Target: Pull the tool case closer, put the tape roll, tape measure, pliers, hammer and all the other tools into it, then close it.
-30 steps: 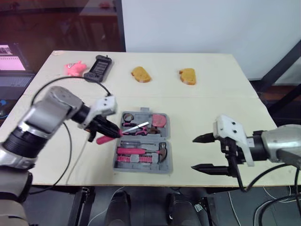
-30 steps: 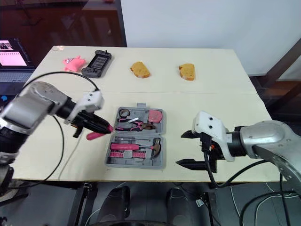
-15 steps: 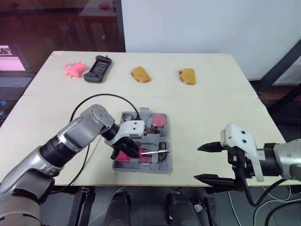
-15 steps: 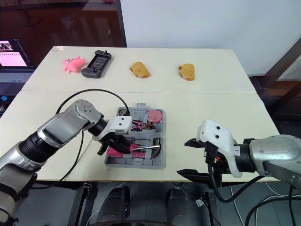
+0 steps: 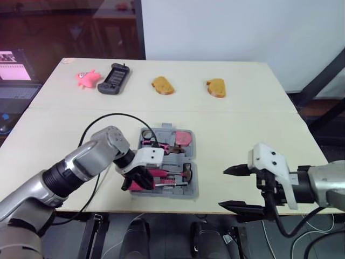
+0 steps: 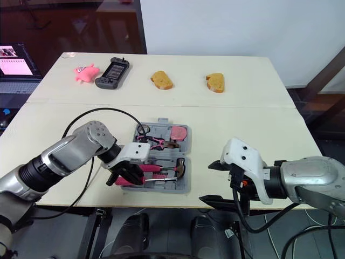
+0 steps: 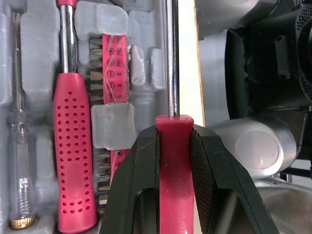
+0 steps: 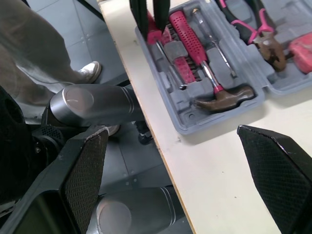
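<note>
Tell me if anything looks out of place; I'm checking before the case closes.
One bread slice, a second slice, a pink toy and a black handheld device lie at the far side of the table, odd company for the open tool case.

Pale wooden table [image 5: 242, 121] of two boards, seam across the middle. Behind, plain white wall [image 5: 242, 27] to the right, dark reddish glass [image 5: 64, 27] to the left. Lit screen [image 5: 13, 58] at far left. Black metal struts [image 5: 318, 81] at far right. Below, grey tiled floor [image 8: 68, 24].
</note>
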